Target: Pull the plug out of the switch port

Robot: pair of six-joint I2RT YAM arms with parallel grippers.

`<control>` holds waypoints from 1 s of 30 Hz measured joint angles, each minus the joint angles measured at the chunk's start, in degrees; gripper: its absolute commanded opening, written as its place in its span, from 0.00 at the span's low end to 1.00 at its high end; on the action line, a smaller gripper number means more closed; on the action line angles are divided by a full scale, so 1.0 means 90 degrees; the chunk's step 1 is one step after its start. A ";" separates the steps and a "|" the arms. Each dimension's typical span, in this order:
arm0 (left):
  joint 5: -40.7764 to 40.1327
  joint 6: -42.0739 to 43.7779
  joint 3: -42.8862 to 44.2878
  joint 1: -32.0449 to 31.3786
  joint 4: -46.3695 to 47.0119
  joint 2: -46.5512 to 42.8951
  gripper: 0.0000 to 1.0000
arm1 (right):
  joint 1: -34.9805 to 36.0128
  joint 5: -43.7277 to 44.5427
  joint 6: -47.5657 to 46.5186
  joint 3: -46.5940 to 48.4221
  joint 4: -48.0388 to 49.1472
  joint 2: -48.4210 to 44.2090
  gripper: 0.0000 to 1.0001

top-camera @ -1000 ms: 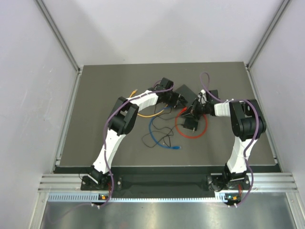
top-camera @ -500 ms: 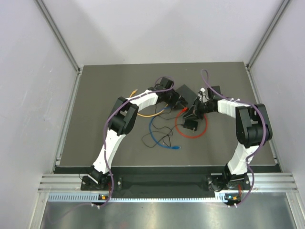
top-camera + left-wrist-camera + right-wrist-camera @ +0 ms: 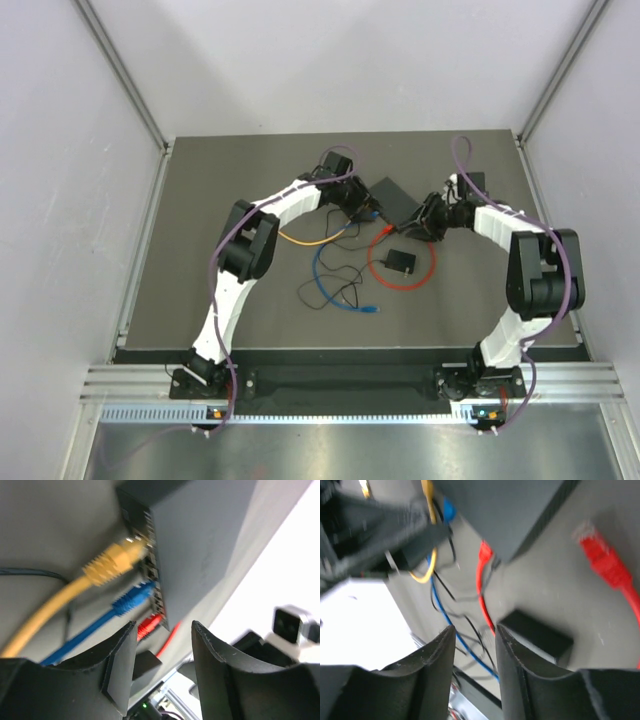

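The black switch (image 3: pixel 395 200) lies at mid-table, also seen in the left wrist view (image 3: pixel 200 540). Along its port edge sit a yellow plug (image 3: pixel 112 562), a blue plug (image 3: pixel 132 597) and a red plug (image 3: pixel 149 626). My left gripper (image 3: pixel 164 630) hovers just off that edge, open, with nothing between its fingers. My right gripper (image 3: pixel 475 630) is open and empty too, by the switch's (image 3: pixel 510 510) right corner. A second red plug (image 3: pixel 600 560) lies loose on the mat beside that corner.
A small black power adapter (image 3: pixel 398 262) sits inside the loop of red cable (image 3: pixel 425 275). Blue cable (image 3: pixel 325 290), yellow cable (image 3: pixel 305 241) and thin black wire trail over the mat toward the near side. Metal rails edge the mat.
My right gripper has opened and drawn back to the right, away from the red cable. My left gripper has opened wider beside the switch.
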 measured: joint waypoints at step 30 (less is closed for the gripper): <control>0.0593 -0.0724 -0.0228 -0.0192 0.0794 0.0002 0.52 | -0.0158 0.1013 0.0697 0.0945 0.1134 0.1620 0.46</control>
